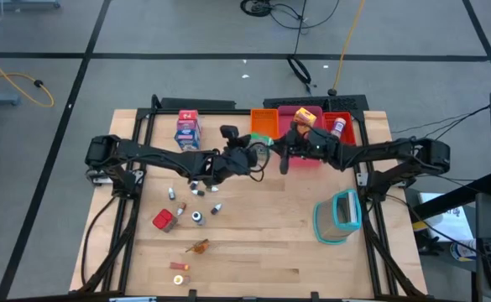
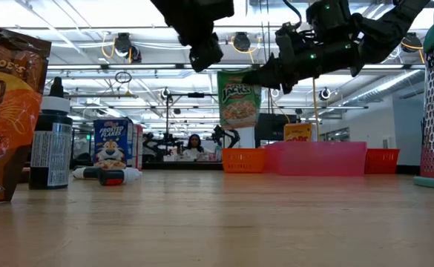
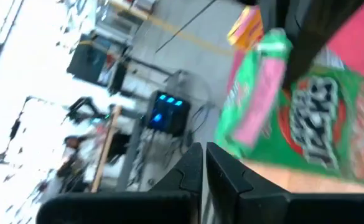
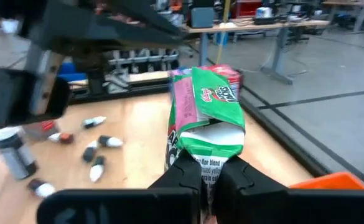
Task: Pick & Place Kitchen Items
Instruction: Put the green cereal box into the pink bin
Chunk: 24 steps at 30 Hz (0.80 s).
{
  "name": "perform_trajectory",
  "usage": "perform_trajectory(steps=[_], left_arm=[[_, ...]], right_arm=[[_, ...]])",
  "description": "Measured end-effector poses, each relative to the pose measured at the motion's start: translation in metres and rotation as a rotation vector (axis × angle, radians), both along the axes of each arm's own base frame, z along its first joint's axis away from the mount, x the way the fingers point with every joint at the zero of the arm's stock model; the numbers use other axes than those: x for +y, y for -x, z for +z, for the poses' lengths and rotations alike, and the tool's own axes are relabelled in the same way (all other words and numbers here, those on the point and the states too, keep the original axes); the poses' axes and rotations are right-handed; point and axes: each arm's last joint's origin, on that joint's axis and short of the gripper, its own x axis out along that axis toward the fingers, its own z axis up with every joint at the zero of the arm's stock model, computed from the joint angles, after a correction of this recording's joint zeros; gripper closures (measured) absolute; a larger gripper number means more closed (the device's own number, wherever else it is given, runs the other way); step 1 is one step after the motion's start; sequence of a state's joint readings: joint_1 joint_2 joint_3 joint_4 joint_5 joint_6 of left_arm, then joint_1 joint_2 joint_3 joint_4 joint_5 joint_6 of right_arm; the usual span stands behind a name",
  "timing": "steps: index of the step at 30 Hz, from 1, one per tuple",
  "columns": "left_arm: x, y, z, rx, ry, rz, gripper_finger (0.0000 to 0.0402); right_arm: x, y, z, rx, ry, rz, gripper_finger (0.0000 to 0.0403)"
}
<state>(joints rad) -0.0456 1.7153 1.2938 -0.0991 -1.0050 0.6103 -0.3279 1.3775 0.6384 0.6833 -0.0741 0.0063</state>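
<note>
My right gripper (image 4: 210, 180) pinches the green cereal box (image 4: 208, 118) tight, up in the air by the trays

My left gripper (image 3: 204, 163) is closed and empty, just beside it. I should keep the box straight, go slow over the pink tray (image 1: 305, 159), and let go only when low

A lab: rows of workbenches (image 4: 256, 28), ceiling strip lights (image 2: 76, 74), floor cables (image 1: 18, 80).
</note>
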Motion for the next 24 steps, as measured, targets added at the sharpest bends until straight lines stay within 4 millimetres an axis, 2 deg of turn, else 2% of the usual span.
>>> perform_trajectory(steps=[5, 9, 16, 24], left_arm=[[0.0, 0.003, -0.004, 0.024, 0.02, 0.015, 0.0376], [0.001, 0.006, -0.011, 0.038, 0.086, 0.004, 0.0376], [0.009, 0.014, -0.022, 0.07, 0.214, 0.037, 0.0376], [0.009, 0.019, -0.03, 0.106, 0.397, -0.012, 0.0376]], right_arm=[[-0.009, 0.008, 0.002, 0.03, 0.0, -0.053, 0.0397], [-0.016, 0.02, 0.001, 0.077, 0.03, -0.163, 0.0398], [-0.024, 0.047, -0.003, 0.078, 0.028, -0.241, 0.0397], [-0.031, 0.075, -0.013, 0.076, 0.025, -0.367, 0.0398]])
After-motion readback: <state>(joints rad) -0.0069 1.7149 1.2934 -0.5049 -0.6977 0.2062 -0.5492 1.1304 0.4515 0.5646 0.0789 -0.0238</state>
